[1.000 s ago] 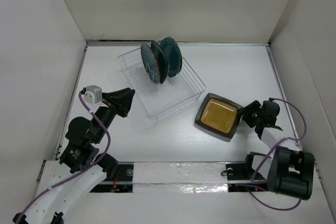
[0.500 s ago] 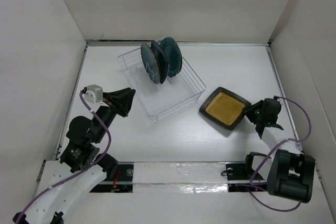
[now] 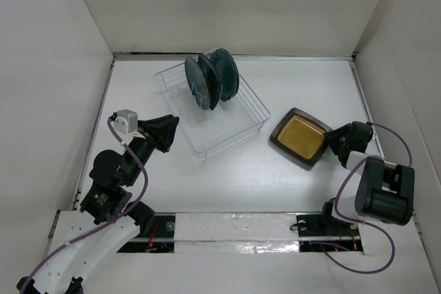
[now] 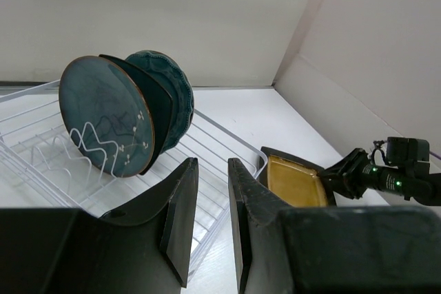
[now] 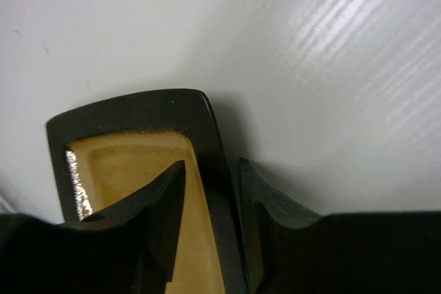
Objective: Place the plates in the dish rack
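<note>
Where the two arms rise from the near edge of the white surface point(image 3: 227, 187), the left tool point(image 3: 165, 129) is held high just beside the left side of the rack. Its fingers are apart by a narrow gap, with nothing between them.

Over on the right, the right tool point(image 3: 333, 144) is open around the rim of the black-rimmed amber square plate point(image 3: 301, 138). One finger point(image 5: 169, 197) lies over the amber well and the other is outside the black edge. That plate sits tilted, near the rack's right corner but apart from it; whether any part of it rests on the surface I cannot tell.

Farther back, the white wire rectangular dish rack point(image 3: 238, 131) stands askew on the surface. At its far end three plates stand on edge in the ribs, packed close together: the dark teal round plate point(image 3: 195, 84) in front, the teal square plate point(image 3: 210, 80) behind it, and the teal scalloped round plate point(image 3: 226, 72) farthest.
</note>
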You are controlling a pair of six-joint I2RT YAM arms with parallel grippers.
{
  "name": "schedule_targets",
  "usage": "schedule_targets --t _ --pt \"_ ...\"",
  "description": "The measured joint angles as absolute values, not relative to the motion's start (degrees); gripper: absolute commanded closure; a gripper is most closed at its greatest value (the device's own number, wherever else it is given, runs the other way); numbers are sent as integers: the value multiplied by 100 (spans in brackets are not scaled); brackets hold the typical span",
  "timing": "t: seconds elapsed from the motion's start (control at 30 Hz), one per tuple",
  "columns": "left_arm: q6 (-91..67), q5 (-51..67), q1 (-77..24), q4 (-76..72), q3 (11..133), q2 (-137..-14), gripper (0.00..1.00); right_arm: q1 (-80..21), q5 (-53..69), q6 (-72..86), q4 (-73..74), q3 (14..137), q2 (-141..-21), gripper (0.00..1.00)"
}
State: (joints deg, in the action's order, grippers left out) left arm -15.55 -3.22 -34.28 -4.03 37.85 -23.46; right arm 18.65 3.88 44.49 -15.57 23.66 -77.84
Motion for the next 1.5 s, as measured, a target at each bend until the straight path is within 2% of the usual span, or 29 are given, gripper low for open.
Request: schedule_targets --t 0.03,0.17,0.33,0.4,0.53,0.67,0.77,0.93,0.97,1.03,1.2,1.5 --pt "-1555 -322 -3428 -403 3785 -2346 78 1911 528 4471 -1664 2366 -7806 46" --pt "-1555 -322 -3428 -403 3785 -2349 79 2064 941 4528 -1861 2351 -7846 38" --pt "-1555 -320 -3428 -403 3785 -2349 79 2200 1444 4576 -2165 2145 -7839 37" --pt "-1555 -320 -3428 -403 3785 -2349 79 2250 1627 4598 -2292 2062 -7843 43" --pt "-1555 -320 -3428 -403 3785 -2349 79 2349 2003 4613 -2388 1999 -7922 43" --pt "-1555 -320 -3428 -403 3785 -2349 79 2373 2209 4569 -2333 1973 -7924 55" --pt "-1555 -325 -3428 -403 3785 -2349 79 2383 2272 4484 -2235 1931 -7931 74" --pt "-1553 -353 -3428 -403 3785 -2357 79 2410 2477 4530 -2515 1938 -8313 89" --pt "-1553 -355 -3428 -403 3785 -2370 79 2408 2541 4563 -2641 1957 -8414 95" --pt "-1553 -362 -3428 -403 3785 -2408 79 2405 2596 4678 -2906 1916 -8508 99" --pt "-1553 -397 -3428 -401 3785 -2508 79 2364 2320 5039 -2961 1428 -7780 100" --pt "-1549 -482 -3428 -399 3785 -2711 79 2167 1295 4971 -1634 1505 -4901 100"
